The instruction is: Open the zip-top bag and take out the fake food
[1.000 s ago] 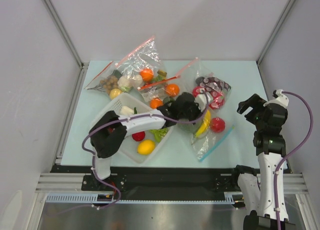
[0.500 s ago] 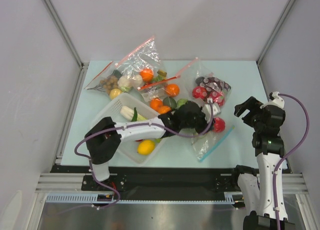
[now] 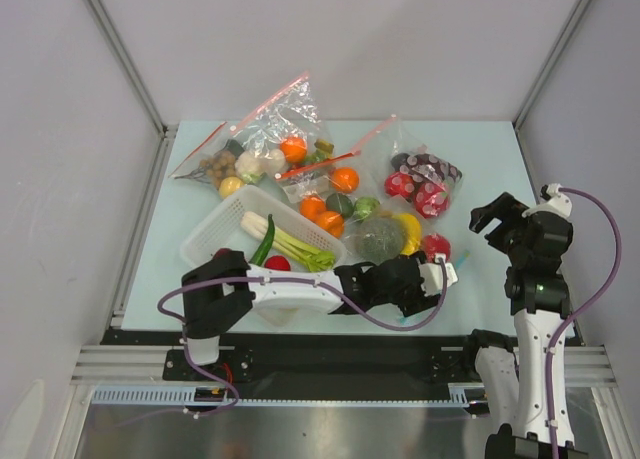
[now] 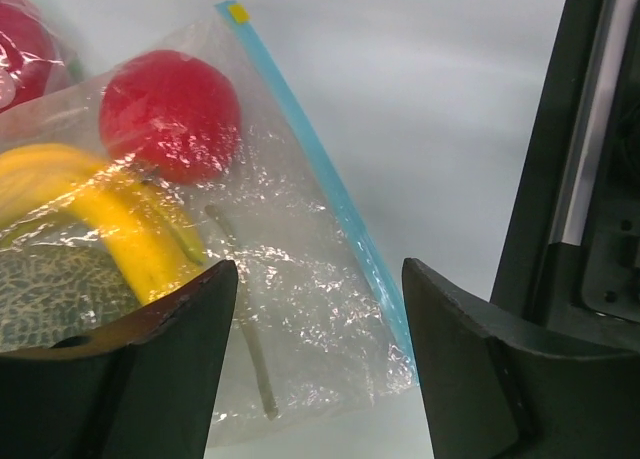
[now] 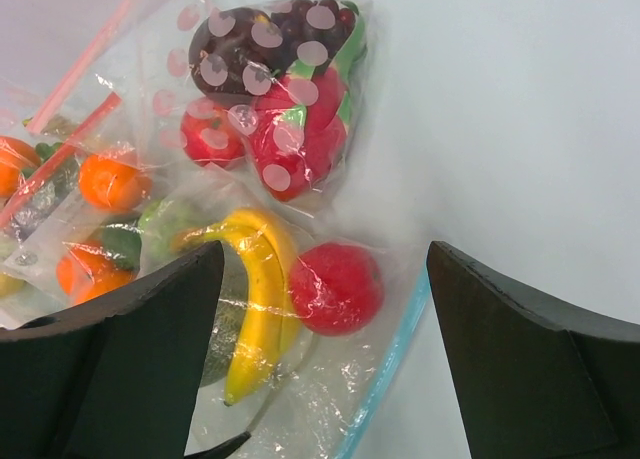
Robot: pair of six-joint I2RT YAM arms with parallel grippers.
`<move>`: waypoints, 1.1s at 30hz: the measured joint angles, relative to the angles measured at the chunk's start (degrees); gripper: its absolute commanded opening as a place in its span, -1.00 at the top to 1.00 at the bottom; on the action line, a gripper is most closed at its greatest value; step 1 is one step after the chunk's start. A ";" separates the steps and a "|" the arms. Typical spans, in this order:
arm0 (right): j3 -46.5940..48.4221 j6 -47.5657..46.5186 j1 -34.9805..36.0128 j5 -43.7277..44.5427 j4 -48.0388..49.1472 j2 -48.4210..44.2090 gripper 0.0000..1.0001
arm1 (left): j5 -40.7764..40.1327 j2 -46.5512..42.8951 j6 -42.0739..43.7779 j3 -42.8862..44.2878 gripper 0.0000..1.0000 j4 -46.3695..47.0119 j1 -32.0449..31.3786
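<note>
My left tool (image 4: pixel 318 279) is released, jaws spread, low over the zip-top bag (image 4: pixel 300 309); the bag's blue zip strip (image 4: pixel 330 189) runs between my fingers. The bag lies on the tabletop (image 3: pixel 200 199), at 4 o'clock from its middle, with the melon (image 3: pixel 378 239), banana (image 5: pixel 262 309) and red fruit (image 5: pixel 335 287) inside. My right tool (image 5: pixel 325 254), also released, hovers at the bag's 3 o'clock.

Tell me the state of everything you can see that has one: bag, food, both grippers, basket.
zip-top bag: flat on the table, blue zip looks shut, ungripped.
fake food: inside the bag.
left gripper: open, empty, over the bag's zip edge.
right gripper: open, empty, clear of the bag.
basket: upright, holding vegetables.
</note>
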 measured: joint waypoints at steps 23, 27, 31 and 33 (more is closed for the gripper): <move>0.42 0.02 0.00 0.07 -1.01 -1.05 -0.77 | -12.07 12.04 6.93 5.64 -0.43 -2.71 -5.25; 0.42 0.02 0.00 0.07 -1.07 -1.05 -0.77 | -13.33 12.63 7.98 6.43 -0.36 -3.21 -5.40; 0.42 0.02 0.00 0.07 -1.07 -1.05 -0.77 | -13.84 13.03 8.85 7.21 -0.12 -3.58 -5.42; 0.42 0.02 0.00 0.07 -1.09 -1.05 -0.78 | -13.94 13.31 9.03 7.72 -0.02 -3.80 -5.46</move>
